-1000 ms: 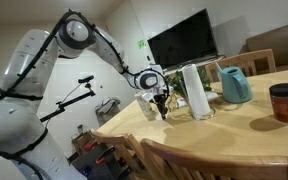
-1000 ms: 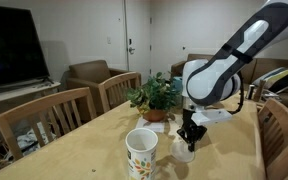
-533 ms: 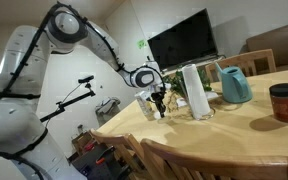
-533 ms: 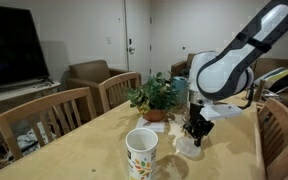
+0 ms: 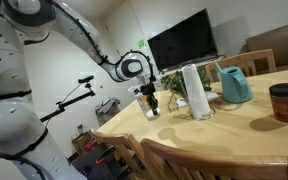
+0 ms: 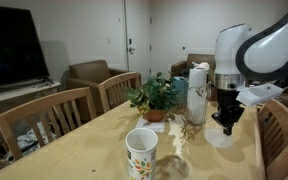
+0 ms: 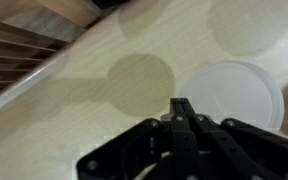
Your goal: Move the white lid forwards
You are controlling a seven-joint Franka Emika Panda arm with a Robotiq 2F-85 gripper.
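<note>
One small flat round white lid (image 7: 234,95) shows against the pale wooden table (image 7: 74,120), right at the tip of the black two-finger gripper (image 7: 181,104). From the wrist view, the two fingers are closed at the lid's thin edge. A disc this thin offers only its edge to clamp, so a closed tip at its rim could be a carrying hold.

Seen in an exterior view, the gripper (image 6: 224,126) hangs straight down with the lid (image 6: 220,138) just beneath and beside it. I cannot tell whether the tip grips the rim, rests on it or floats a hair above. The arm is stretched far out over the table, which suggests the move is well under way or nearly done, though that is only my reading.

Behind the gripper stands the tall white upright cylinder (image 6: 197,90), near but apart from it. The leafy green potted plant (image 6: 156,97) sits farther off on that same side. The patterned paper cup (image 6: 141,152) is well apart, toward the near table edge. In an exterior view the teal plastic jug (image 5: 235,85) stands beyond the cylinder, clear of the gripper (image 5: 151,106).

Risk? A flat disc can slip out sideways from a narrow pinch, so if this is one, the grip needs to stay firm.
</note>
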